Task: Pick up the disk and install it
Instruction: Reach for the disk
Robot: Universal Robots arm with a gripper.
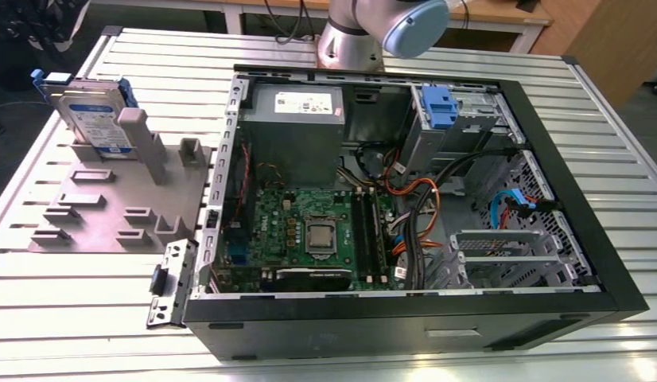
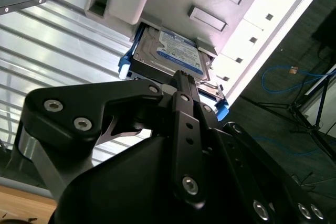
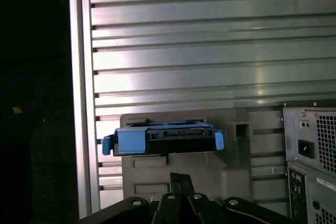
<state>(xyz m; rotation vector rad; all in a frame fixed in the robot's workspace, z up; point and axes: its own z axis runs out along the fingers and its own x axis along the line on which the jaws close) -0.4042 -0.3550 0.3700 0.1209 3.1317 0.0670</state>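
The disk (image 1: 95, 111) stands on edge in a slot of the grey holder (image 1: 106, 199) on the exterior view's left. It is silver-grey with a white-and-blue label and a bright blue bracket. In both wrist views the disk (image 2: 173, 53) (image 3: 163, 139) lies ahead of my gripper (image 2: 181, 75) (image 3: 181, 178). The black fingers are pressed together with nothing between them. A gap separates them from the disk.
An open black computer case (image 1: 583, 239) lies on the slatted metal table (image 1: 74, 318). Inside are a green motherboard (image 1: 307, 231), a grey power supply (image 1: 297, 107), loose cables and a drive bay with a blue tab (image 1: 440, 107). The arm's elbow (image 1: 398, 24) rises behind the case.
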